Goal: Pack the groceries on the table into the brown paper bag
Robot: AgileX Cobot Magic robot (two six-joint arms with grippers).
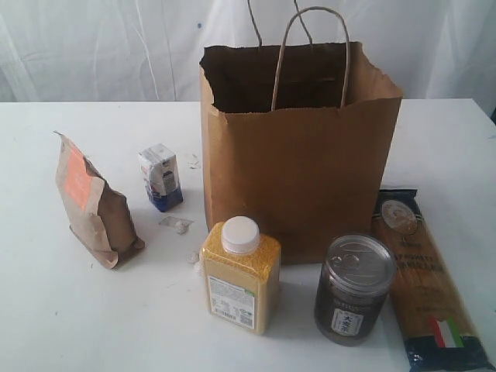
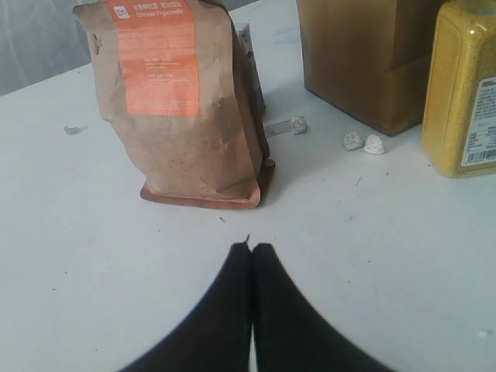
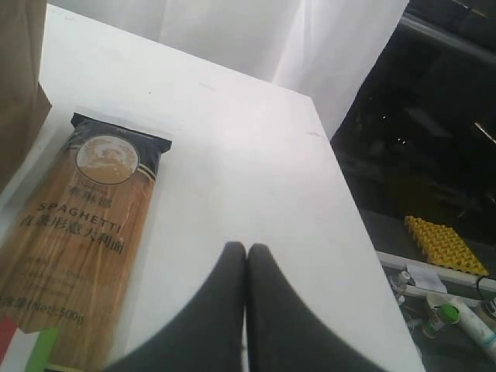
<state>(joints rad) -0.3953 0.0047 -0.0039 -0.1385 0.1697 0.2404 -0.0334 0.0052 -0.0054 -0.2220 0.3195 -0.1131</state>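
Observation:
The brown paper bag [image 1: 298, 147] stands upright and open at the middle back of the white table [image 1: 46, 310]. Left of it are the brown orange-labelled pouch [image 1: 93, 205] and the small white-blue carton [image 1: 161, 177]. In front stand the yellow-grain bottle [image 1: 240, 275] and the dark pull-tab can [image 1: 354, 288]. The spaghetti packet [image 1: 422, 275] lies flat at the right. No clear jar with an olive-tan lid shows. Neither arm appears in the exterior view. My left gripper [image 2: 253, 246] is shut and empty, just short of the pouch [image 2: 182, 101]. My right gripper [image 3: 246, 246] is shut and empty beside the spaghetti packet [image 3: 74, 240].
Small crumpled scraps [image 1: 177, 225] lie on the table between the carton and the bottle, seen as scraps [image 2: 363, 142] in the left wrist view. The table's right edge [image 3: 353, 209] drops off to a dark floor with clutter. A white curtain [image 1: 93, 46] hangs behind.

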